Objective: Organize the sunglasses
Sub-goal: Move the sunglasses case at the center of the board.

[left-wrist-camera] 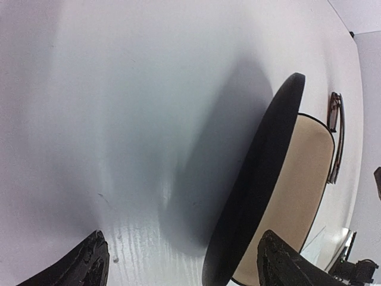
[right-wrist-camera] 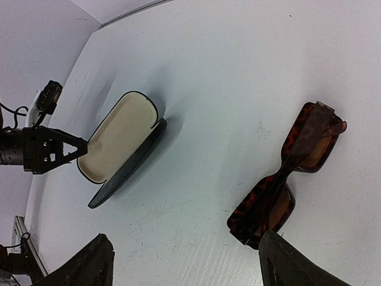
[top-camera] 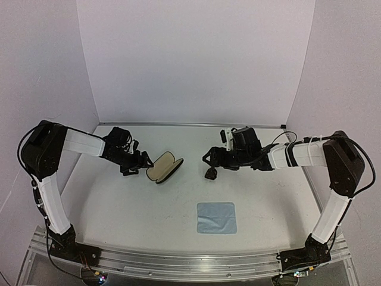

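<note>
sunglasses (right-wrist-camera: 286,179), folded, lie on the bench (top-camera: 119,202) right of centre, just ahead of the right gripper (right-wrist-camera: 184,262), whose jaws stand wide and hold nothing. an open black case (top-camera: 165,167) with tan lining lies to their left. the left gripper (top-camera: 143,162), also wide, sits at its left side. a blue cloth (top-camera: 216,217) lies nearer.
</note>
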`<action>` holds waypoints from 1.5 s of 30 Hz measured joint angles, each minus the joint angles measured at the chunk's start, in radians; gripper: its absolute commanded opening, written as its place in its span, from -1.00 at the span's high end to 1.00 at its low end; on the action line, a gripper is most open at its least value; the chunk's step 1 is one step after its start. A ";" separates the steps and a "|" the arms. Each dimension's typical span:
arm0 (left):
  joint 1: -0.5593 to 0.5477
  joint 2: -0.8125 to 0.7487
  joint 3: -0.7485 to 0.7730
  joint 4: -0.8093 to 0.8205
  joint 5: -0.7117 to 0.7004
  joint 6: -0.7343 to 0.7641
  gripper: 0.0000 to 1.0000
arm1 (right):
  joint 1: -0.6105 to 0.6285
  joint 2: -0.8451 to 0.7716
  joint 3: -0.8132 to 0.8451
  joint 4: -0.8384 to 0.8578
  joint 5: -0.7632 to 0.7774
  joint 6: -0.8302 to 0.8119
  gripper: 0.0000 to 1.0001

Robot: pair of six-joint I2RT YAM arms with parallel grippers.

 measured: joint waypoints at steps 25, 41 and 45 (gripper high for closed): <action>-0.485 -0.363 -0.186 -0.006 -0.372 -0.209 -0.74 | 0.006 -0.279 -0.224 -0.217 0.236 0.004 -0.66; -0.597 -0.058 0.082 -0.039 -0.380 -0.257 -0.72 | 0.093 -0.362 -0.396 -0.303 0.290 0.070 -0.64; -0.597 -0.050 0.107 -0.066 -0.391 -0.264 -0.72 | 0.095 -0.370 -0.397 -0.305 0.294 0.070 -0.64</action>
